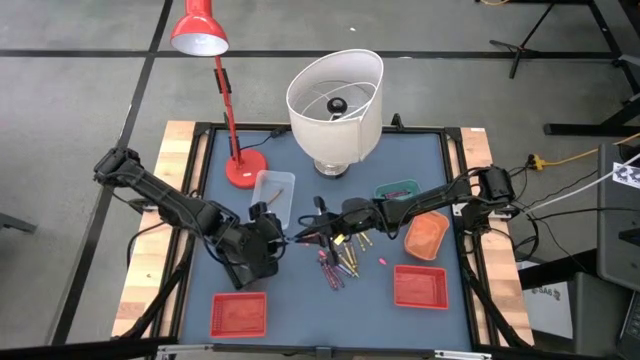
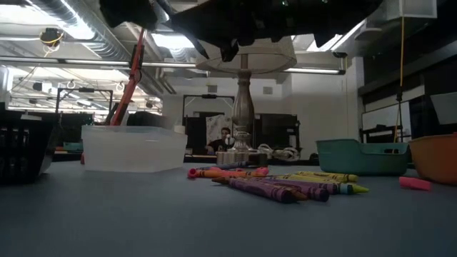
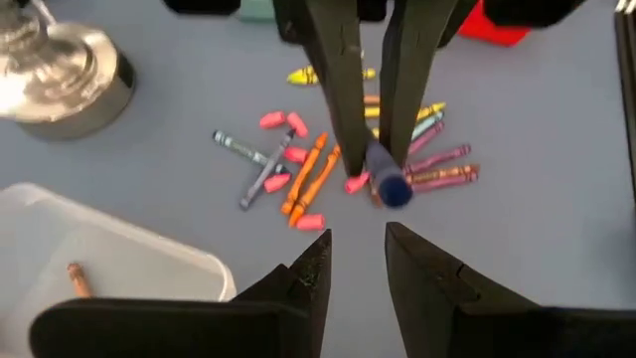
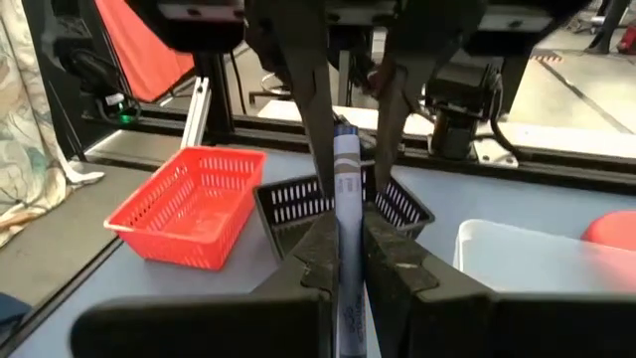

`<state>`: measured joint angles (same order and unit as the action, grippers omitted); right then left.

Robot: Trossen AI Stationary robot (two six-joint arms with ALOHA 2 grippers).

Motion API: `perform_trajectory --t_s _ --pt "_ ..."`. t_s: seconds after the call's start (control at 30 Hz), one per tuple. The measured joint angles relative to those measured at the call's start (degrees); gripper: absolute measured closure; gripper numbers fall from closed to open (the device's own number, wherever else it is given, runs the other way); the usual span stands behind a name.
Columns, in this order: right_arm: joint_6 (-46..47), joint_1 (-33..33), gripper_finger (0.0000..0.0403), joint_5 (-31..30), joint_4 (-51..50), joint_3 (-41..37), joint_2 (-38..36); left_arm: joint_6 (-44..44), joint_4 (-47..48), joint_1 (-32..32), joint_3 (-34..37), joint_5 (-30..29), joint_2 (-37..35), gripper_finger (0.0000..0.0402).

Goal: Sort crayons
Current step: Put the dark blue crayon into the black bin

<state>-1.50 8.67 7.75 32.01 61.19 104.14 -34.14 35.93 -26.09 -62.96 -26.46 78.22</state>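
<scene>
On the blue tabletop (image 1: 300,300) the crayons (image 1: 340,262) lie near centre. Your right gripper (image 4: 350,239), jaws clamped on a blue crayon (image 4: 348,199), faces the left gripper (image 3: 356,254) at nine o'clock, jaws apart.

the right tool (image 4: 350,254) is pinching a blue crayon (image 4: 348,189) upright between its fingers. the left tool (image 4: 350,149) is facing it, fingers flanking the crayon's top. behind are sitting a red basket (image 4: 189,204), a black basket (image 4: 288,204) and a clear bin (image 4: 537,259).

A blue-topped table (image 1: 300,300) carries crayons (image 1: 340,262), trays (image 1: 238,314) and lamps (image 1: 335,100).
</scene>
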Motion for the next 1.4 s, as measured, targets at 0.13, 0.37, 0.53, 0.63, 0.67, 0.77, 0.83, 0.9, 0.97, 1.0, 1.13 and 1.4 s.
perform_trajectory --t_s 0.13,0.37,0.53,0.63,0.67,0.77,0.83,0.9,0.97,1.0,1.13,1.4 --pt "0.00 0.00 0.0371 0.00 -0.06 0.00 0.00 2.63 -3.49 0.57 0.00 -0.01 0.00 0.0319" --pt "0.00 0.00 0.0371 0.02 -0.17 0.00 0.00 4.69 -6.85 0.71 0.00 -0.47 0.00 0.0319" --pt "0.00 0.00 0.0371 0.04 -0.33 0.00 0.00 4.63 -6.85 0.68 0.00 -0.46 0.00 0.0320" --pt "0.00 0.00 0.0371 0.02 -0.35 0.00 0.00 4.63 -6.85 0.71 0.00 -0.48 0.00 0.0327" --pt "-0.01 0.00 0.0371 0.07 -0.35 0.00 0.00 4.63 -6.85 0.71 0.00 -0.49 0.00 0.0332" --pt "-0.01 0.02 0.0371 0.31 -0.35 0.00 0.00 4.63 -6.85 0.71 0.00 -0.50 0.00 0.0352" --pt "0.00 0.02 0.0371 0.32 -0.35 0.00 0.00 4.63 -6.85 0.71 0.00 -0.53 -0.01 0.0367" --pt "0.01 0.04 0.0371 0.32 -0.47 0.00 0.00 4.63 -6.78 0.71 0.00 -0.66 0.00 0.0380" --pt "0.02 0.04 0.0371 0.31 -0.54 0.00 0.00 4.63 -6.74 0.71 0.00 -0.68 0.00 0.0391" --pt "0.02 0.04 0.0371 0.31 -0.54 0.00 0.00 4.63 -6.72 0.71 0.00 -0.68 -0.02 0.0394" --pt "0.02 0.04 0.0371 0.28 -0.52 0.00 0.00 4.63 -6.73 0.71 0.00 -0.66 -0.02 0.0395" --pt "1.07 0.02 0.0369 0.27 -0.48 0.00 0.00 4.66 -6.63 0.71 0.00 -1.07 -0.02 0.0396"
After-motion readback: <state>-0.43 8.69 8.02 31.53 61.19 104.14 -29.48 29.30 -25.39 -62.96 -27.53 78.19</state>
